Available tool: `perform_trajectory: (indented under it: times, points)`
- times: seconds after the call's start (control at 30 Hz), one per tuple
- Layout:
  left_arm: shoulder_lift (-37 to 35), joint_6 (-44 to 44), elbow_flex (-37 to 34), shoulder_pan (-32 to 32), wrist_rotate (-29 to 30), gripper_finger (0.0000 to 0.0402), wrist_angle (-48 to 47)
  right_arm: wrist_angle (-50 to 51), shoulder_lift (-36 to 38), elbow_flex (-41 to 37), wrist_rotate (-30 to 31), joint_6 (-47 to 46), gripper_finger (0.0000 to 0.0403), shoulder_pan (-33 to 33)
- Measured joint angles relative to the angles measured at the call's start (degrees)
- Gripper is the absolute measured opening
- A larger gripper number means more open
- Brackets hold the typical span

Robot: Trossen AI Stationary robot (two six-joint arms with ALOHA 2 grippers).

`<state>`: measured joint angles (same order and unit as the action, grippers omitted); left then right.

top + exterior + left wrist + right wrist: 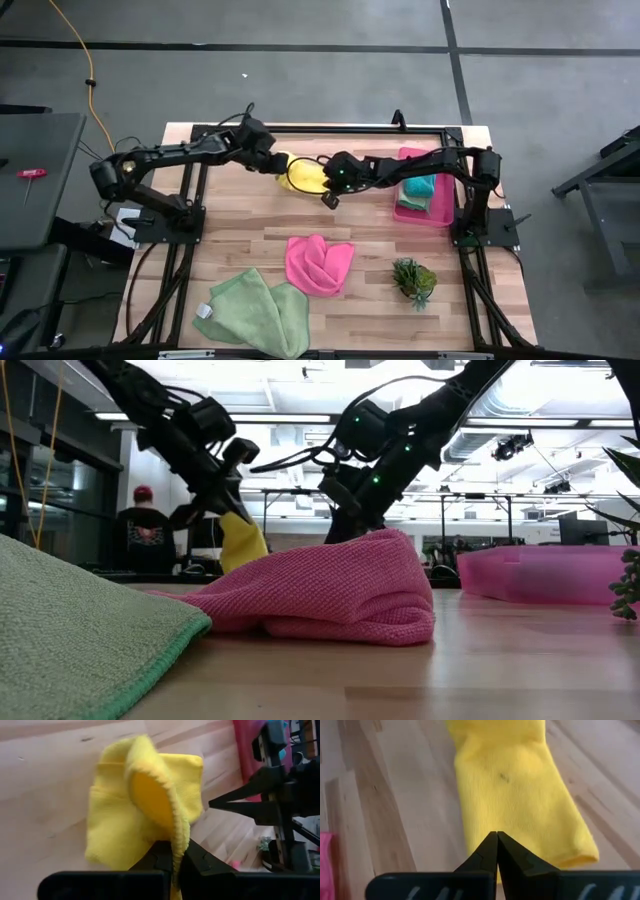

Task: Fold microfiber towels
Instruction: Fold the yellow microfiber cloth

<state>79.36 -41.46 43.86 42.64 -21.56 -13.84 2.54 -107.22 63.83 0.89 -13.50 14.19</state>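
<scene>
High view first: plenty of bare wood runs across the middle of the table [240, 245], with the hot pink towel [318, 263] near the centre, the pale green towels [255, 312] heaped by the near edge, and the spiky green plant [414, 280] beside them to the right. Both arms reach in low from the sides and meet over the yellow towel [303, 176] toward the far edge. The left gripper [281, 165] sits at that towel's left end, the right gripper [331, 192] at its right end. By the right arm's base, the pink tray [425, 206] holds the teal towel [420, 185].

Low view: the pink towel fills the foreground, a green towel's edge beside it; behind, the left arm lifts a yellow corner off the table. A person [145, 525] stands far back.

Left wrist view: its fingers are clamped on the yellow towel's hemmed edge, which rises bunched above the wood.

Right wrist view: fingers pressed together, tips at the folded yellow towel's edge; whether they pinch cloth, cannot tell.
</scene>
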Motion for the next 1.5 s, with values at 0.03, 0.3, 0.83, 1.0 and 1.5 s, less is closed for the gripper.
perform_trajectory:
  times: [0.03,0.3,0.83,1.0,1.5]
  points:
    - [0.8,-0.4,0.0,-0.5,0.0,0.0000,1.0,-0.5,0.0,0.0,0.0,0.0,0.0000,0.1]
    - [5.4,-4.1,0.0,-3.3,-0.1,0.0000,9.4,3.8,2.2,0.1,-0.4,1.8,0.0000,2.4]
    - [17.8,-11.9,1.2,-9.9,-0.3,0.0000,26.1,14.6,4.2,0.1,2.0,5.9,0.0000,6.5]
    - [21.9,-13.5,2.5,-11.2,-0.1,0.0003,29.7,13.6,4.2,0.1,2.0,4.3,0.0000,6.5]
    - [27.3,-14.4,2.7,-14.3,3.5,0.0013,39.3,10.0,4.2,0.0,1.9,0.5,0.0000,6.5]
